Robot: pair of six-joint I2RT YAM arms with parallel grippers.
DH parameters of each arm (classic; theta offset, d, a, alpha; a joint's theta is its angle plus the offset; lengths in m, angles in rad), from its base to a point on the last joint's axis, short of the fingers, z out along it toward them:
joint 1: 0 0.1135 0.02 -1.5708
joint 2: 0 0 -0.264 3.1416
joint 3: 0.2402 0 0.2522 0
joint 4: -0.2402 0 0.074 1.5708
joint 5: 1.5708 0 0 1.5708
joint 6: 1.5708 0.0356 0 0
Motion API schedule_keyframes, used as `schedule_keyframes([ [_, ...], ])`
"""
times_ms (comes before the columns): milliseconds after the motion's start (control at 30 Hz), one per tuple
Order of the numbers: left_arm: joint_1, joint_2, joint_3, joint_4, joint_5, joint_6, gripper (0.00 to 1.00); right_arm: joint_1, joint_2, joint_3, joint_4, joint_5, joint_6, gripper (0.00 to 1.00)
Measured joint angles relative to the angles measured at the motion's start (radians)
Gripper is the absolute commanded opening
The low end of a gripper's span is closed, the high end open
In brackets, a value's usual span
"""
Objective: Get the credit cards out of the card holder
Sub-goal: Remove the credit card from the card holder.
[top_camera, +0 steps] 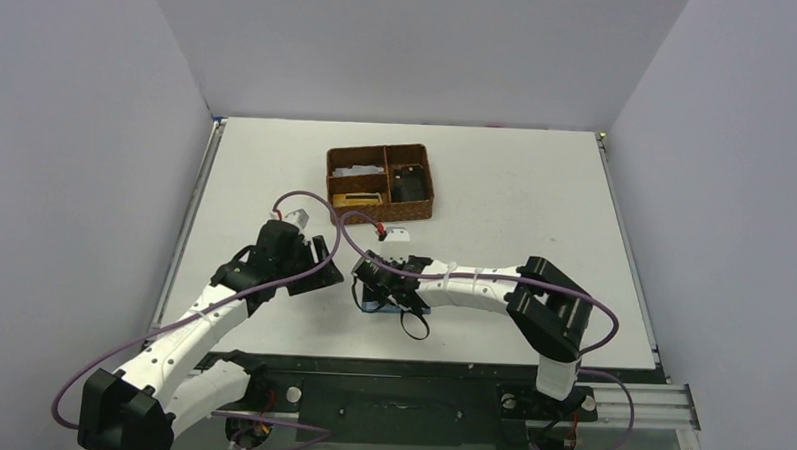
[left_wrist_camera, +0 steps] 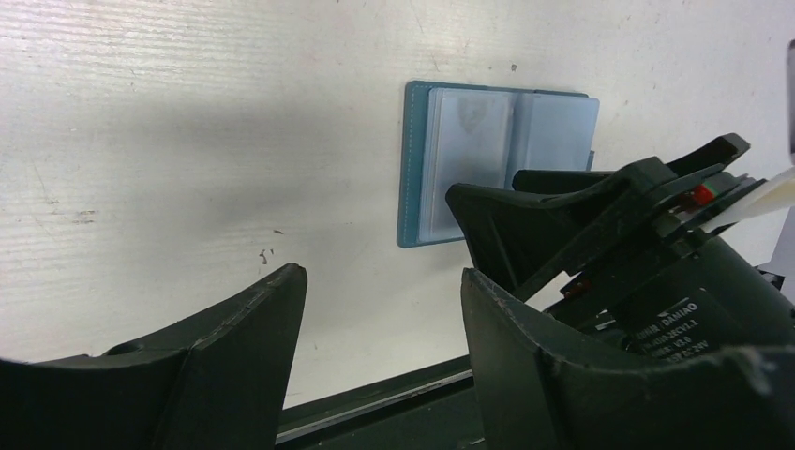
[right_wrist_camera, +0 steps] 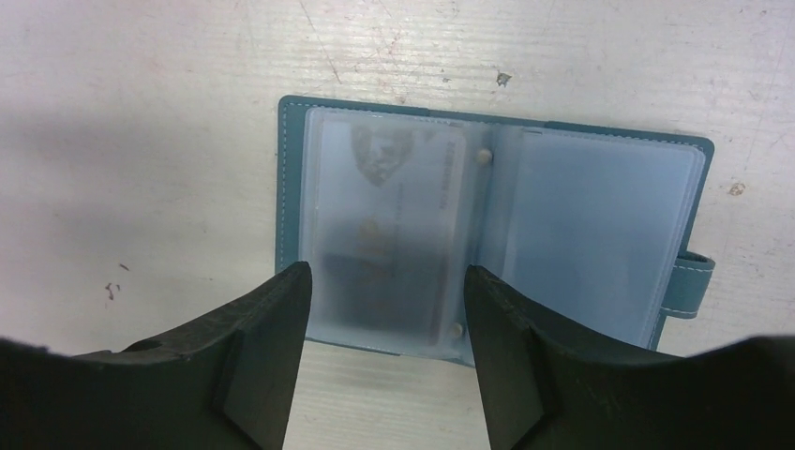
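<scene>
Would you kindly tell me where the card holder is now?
It lies open on the table, near the front centre in the top view, beneath the right hand, with the left hand beside it. The card holder is meant.

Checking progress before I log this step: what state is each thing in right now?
card holder: open flat on the table, snap tab undone.
credit card: tucked inside, left side.
left end effector: open, empty.
right end effector: open, empty, over the card holder.
basket: compartments hold items.
</scene>
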Motion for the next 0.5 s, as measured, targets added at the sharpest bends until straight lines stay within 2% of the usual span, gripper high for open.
schedule_keyframes([
  [500, 0.000, 0.000, 0.000, 0.014, 0.016, -0.035, 0.61, 0.003, 0.037, 0.004, -0.005, 0.000, 0.002, 0.51],
])
